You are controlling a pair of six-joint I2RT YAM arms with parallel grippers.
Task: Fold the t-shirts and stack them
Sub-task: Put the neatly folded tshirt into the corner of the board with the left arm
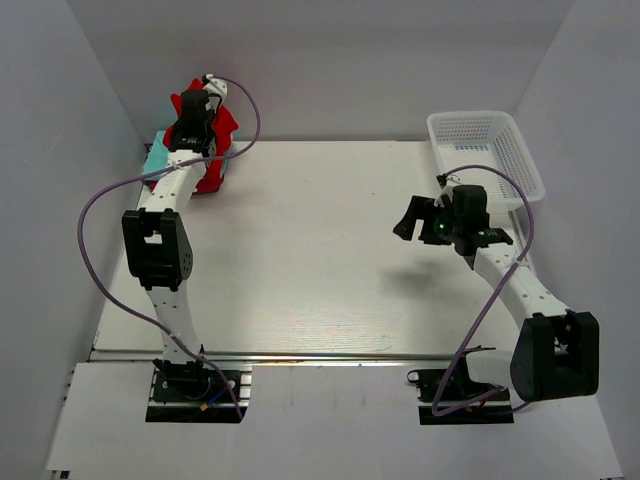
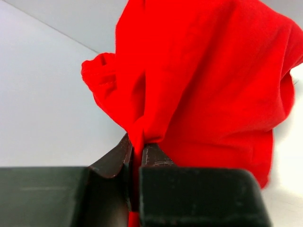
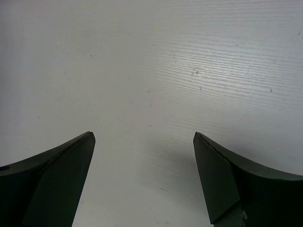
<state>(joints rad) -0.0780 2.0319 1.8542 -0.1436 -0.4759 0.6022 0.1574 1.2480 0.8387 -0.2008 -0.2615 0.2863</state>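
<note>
The bright red t-shirt (image 1: 222,135) hangs bunched at the table's far left corner, lifted by my left gripper (image 1: 200,98), which is shut on a pinch of its cloth. In the left wrist view the red shirt (image 2: 208,80) fills the frame above the closed left gripper (image 2: 137,149). A mint green t-shirt (image 1: 157,158) lies under and left of the red one, mostly hidden by the arm. The crimson-pink shirt is not in view. My right gripper (image 1: 412,217) hovers open and empty over bare table at the right; its own view shows the right gripper (image 3: 144,137) with the jaws wide apart.
A white mesh basket (image 1: 487,152) stands at the far right corner, just behind the right arm. Grey walls close in the table on the left, back and right. The white tabletop (image 1: 310,250) lies between the arms.
</note>
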